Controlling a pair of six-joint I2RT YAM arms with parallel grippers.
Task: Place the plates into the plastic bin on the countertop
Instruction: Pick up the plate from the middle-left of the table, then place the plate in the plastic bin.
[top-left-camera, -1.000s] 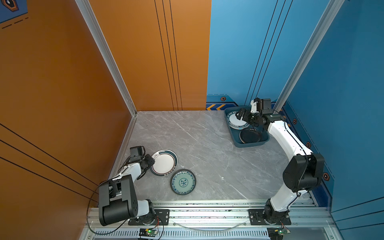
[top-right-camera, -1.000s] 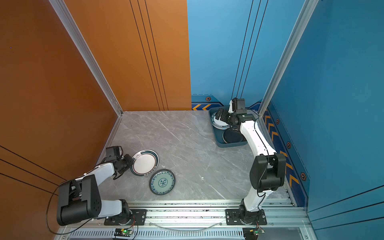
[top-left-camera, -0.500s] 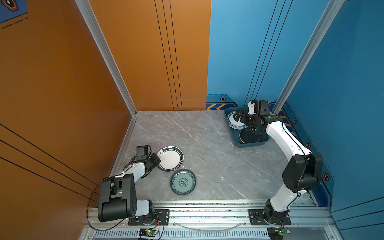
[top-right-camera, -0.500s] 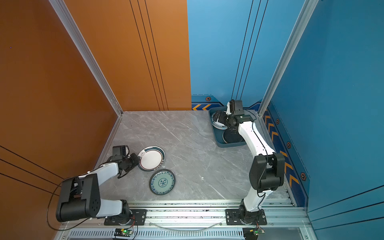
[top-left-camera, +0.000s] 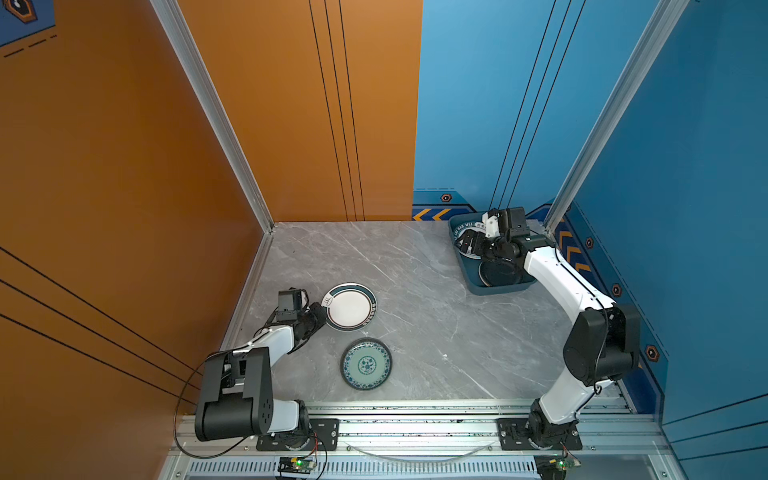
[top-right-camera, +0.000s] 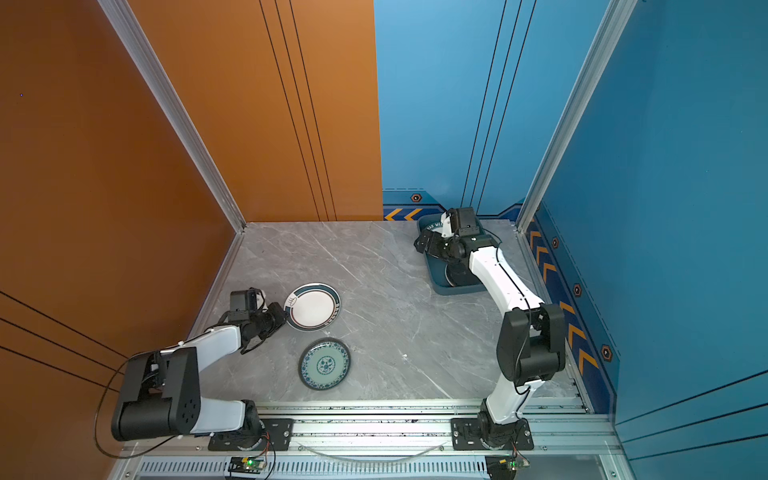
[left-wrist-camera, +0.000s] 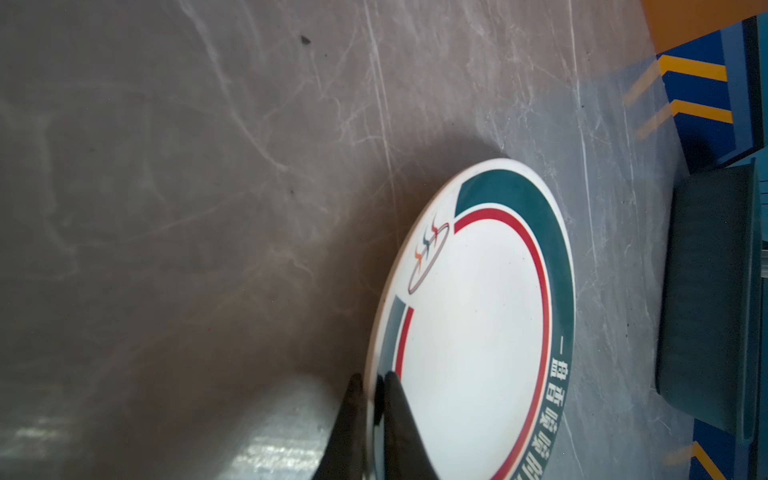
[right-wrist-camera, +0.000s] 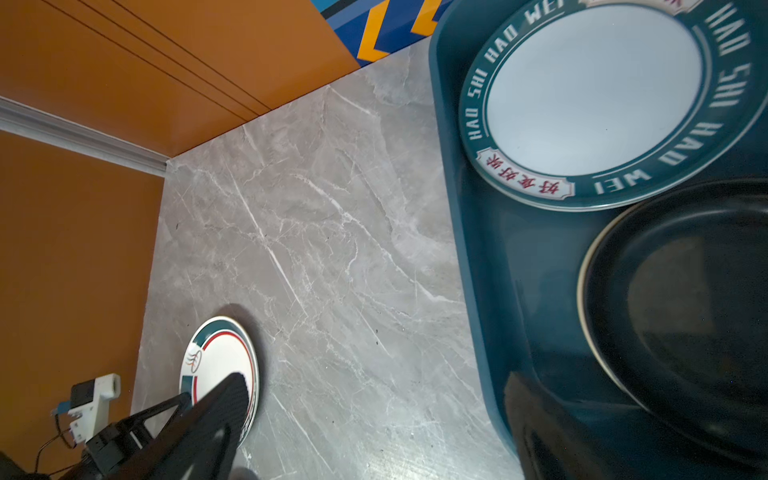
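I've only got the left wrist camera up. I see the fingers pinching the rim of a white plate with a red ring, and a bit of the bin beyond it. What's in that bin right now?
Observer: Two plates show in the plastic bin: a white plate with a green lettered rim and a black plate.
Operator: Where's the right gripper?
Observer: The right gripper is open and empty, above the bin's edge next to the lettered plate.
Operator: Any other plate on the counter?
Observer: One. A teal floral plate lies flat on the countertop, near your red-ringed plate but not touching it.
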